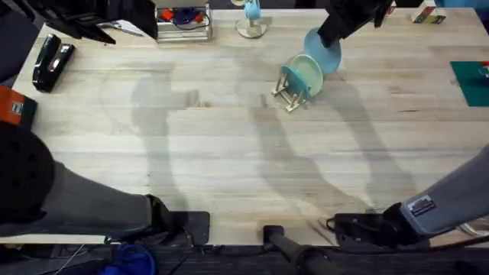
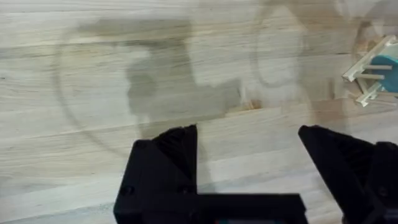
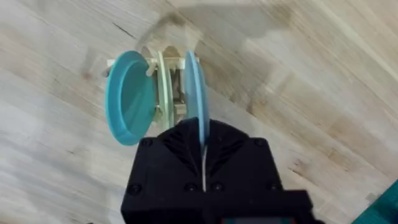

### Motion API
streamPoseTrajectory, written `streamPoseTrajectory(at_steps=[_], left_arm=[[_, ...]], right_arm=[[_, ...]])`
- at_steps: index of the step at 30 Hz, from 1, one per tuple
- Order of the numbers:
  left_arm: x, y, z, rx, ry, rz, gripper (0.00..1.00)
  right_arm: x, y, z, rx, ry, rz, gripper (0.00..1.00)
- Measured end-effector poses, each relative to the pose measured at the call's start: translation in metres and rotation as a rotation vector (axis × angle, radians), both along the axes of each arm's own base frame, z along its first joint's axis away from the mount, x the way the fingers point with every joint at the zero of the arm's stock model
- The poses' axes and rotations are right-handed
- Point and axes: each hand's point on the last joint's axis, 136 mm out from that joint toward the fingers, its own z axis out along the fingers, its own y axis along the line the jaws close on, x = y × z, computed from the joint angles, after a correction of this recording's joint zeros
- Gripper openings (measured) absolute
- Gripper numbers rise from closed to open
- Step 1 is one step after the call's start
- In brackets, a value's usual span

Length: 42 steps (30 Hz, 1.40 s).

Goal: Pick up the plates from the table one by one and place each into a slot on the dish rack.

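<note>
On the pale plank table [image 1: 191, 153] stands the small wooden dish rack [image 1: 289, 93], with the mint-green plate [image 1: 307, 76] upright between its sticks. My right gripper [image 1: 330, 38] is shut on the rim of the light blue plate [image 1: 324, 53] and holds it upright just behind the green one. In the right wrist view the blue plate [image 3: 194, 87] is edge-on over the rack [image 3: 166, 74], beside the green plate [image 3: 130, 96]. I cannot tell whether its lower edge sits in a slot. My left gripper [image 2: 249, 162] hangs open over bare table, with the rack [image 2: 370, 71] far off.
A black stapler [image 1: 50, 61] lies at the far left. A wooden box-frame with blue and red items [image 1: 183, 19] and a round stand with a blue figure [image 1: 250, 23] stand along the back edge. A green mat [image 1: 470, 80] lies at the right edge.
</note>
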Motion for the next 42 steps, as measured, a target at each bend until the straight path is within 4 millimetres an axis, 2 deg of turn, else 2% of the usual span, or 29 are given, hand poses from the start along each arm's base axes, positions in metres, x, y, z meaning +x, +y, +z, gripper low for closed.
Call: streamPoseTrajectory(at_steps=[10, 22, 37, 42], left_arm=[[0.0, 0.0, 0.0, 0.0, 0.0, 0.0, 0.994], [0.0, 0.0, 0.0, 0.0, 0.0, 0.0, 0.993], [0.0, 0.0, 0.0, 0.0, -0.001, 0.0, 0.995], [0.0, 0.0, 0.0, 0.0, 0.0, 0.0, 0.993]], right_arm=[[0.001, 0.002, -0.007, 0.005, 0.021, 0.003, 0.033], [0.002, 0.003, -0.036, -0.013, 0.1, 0.004, 0.033], [0.002, 0.003, -0.037, -0.013, 0.103, 0.003, 0.033], [0.002, 0.003, -0.037, -0.013, 0.103, 0.004, 0.098]])
